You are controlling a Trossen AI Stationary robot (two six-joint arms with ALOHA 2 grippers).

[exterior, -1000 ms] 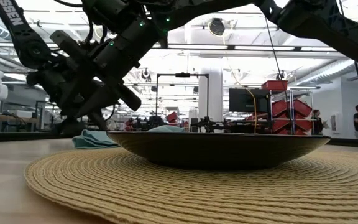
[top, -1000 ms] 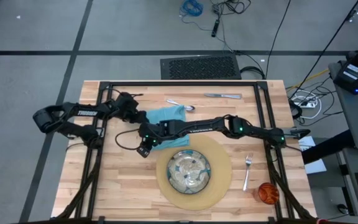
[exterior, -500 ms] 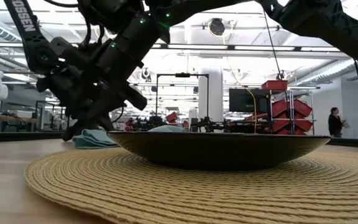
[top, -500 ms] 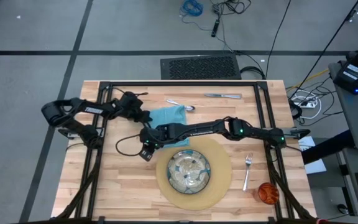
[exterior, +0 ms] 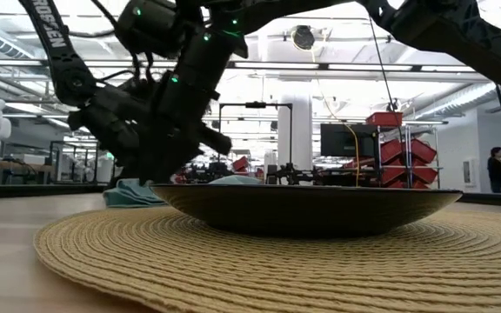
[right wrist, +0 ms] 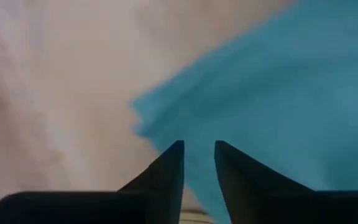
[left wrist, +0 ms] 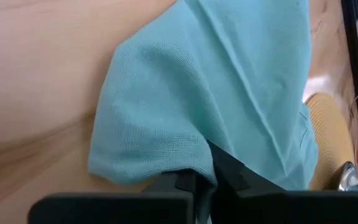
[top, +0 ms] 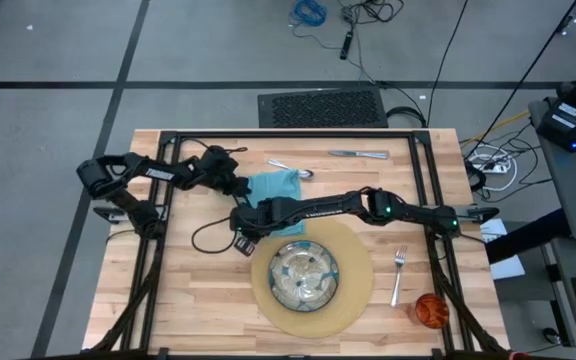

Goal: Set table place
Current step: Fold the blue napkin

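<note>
The teal napkin (top: 276,186) lies on the table (top: 198,300), behind the round tan placemat (top: 356,290) that carries the green-patterned plate (top: 305,276). My left gripper (top: 245,190) is at the napkin's left edge and shut on it (left wrist: 204,180). My right gripper (top: 240,222) reaches across from the right and points down at the napkin's near left corner (right wrist: 197,149). Its fingers stand a narrow gap apart, with teal cloth showing between them. I cannot tell whether they touch it. The fork (top: 398,275) and the orange cup (top: 430,310) lie to the right of the placemat. My left gripper pinches the napkin's left edge (left wrist: 188,155) between its two fingers, where the cloth bunches up into a small fold. The fingers come in low from the table's left side. The rest of the napkin lies spread on the table.
A spoon (top: 290,168) and a knife (top: 358,154) lie near the far edge behind the napkin. The black frame rails (top: 163,160) run along the table's sides. Bare wood shows at the near left. The right arm (top: 338,207) spans the table just behind the plate.
My left gripper has moved toward the table's right edge, up to the napkin's left edge. My right gripper has shifted slightly to the right, over the napkin's near left corner. The napkin's left edge has shifted a little to the right.
</note>
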